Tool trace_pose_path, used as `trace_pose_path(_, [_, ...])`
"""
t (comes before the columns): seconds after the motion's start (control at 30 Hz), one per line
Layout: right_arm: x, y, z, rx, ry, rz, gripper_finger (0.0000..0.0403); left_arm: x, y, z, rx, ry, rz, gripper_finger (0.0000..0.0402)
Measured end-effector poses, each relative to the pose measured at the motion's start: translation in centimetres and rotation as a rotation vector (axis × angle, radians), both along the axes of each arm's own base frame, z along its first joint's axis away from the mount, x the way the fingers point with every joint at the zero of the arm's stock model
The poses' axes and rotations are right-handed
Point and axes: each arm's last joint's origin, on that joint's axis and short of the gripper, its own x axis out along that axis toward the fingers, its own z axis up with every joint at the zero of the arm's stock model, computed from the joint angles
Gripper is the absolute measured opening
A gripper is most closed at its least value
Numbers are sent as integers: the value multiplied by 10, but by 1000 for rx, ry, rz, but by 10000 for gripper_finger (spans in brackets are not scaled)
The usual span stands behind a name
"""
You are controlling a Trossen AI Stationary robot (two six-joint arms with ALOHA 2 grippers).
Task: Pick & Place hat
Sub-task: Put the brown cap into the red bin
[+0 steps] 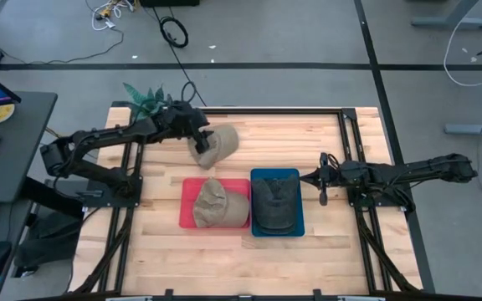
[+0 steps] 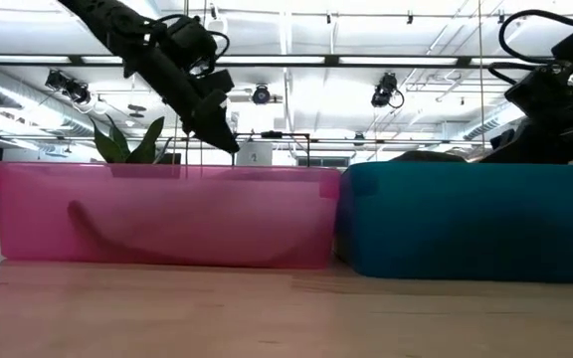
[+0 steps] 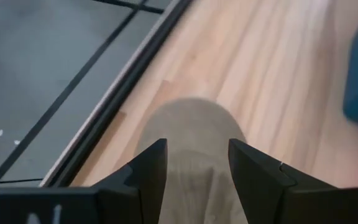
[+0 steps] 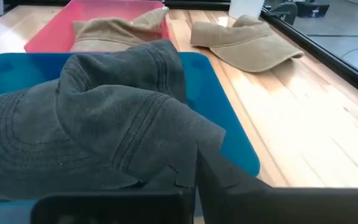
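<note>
1. The loose tan hat (image 1: pixel 216 142) lies on the tabletop (image 1: pixel 308 138) in the upper middle of the high view, just above the pink bin (image 1: pixel 189 191), which already holds another tan hat (image 1: pixel 216 205).
2. The left claw (image 1: pixel 197 147) sits at that loose hat's left edge. In the left wrist view its fingers (image 3: pixel 151 171) stand apart with the hat's cloth between them; whether they pinch it yet I cannot tell.
3. The right claw (image 1: pixel 323 186) waits at the right of the blue bin (image 1: pixel 296 176), fingers together and empty.
4. To do this step well, I judge the claw should close on a firm fold near the brim, not on loose crown cloth. It should then lift high enough to pass the pink wall.
5. The tan hats look like soft brushed cotton, with a limp, domed crown and a stiffer curved brim.
6. The grey hat (image 4: pixel 98 118) in the blue bin is crumpled, with stitched rows.
7. The bins are smooth plastic; the tabletop is pale plank wood.
</note>
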Motion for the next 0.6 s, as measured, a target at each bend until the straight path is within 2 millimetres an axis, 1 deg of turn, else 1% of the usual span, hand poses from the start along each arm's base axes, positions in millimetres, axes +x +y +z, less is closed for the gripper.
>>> trace_pose_path(0.07, [0, 0, 0, 6, -1, -2, 12, 1, -4, 0, 1, 28, -27, 174])
trace_pose_path(0.13, [0, 0, 0, 17, -2, -6, 12, 4, -7, 1, -17, 6, -20, 174])
trace_pose_path(0.27, [0, 0, 0, 30, -4, -12, 12, 8, -8, 12, -107, -69, 63, 174])
trace_pose_path(0.33, [0, 0, 0, 32, -4, -12, 13, 9, -10, 15, -152, -80, 94, 174])
trace_pose_path(0.47, [0, 0, 0, 32, -4, -12, 13, 12, -16, 16, -180, -81, 91, 174])
trace_pose_path(0.6, [0, 0, 0, 32, -4, -12, 13, 12, -23, 13, -192, -40, 68, 174])
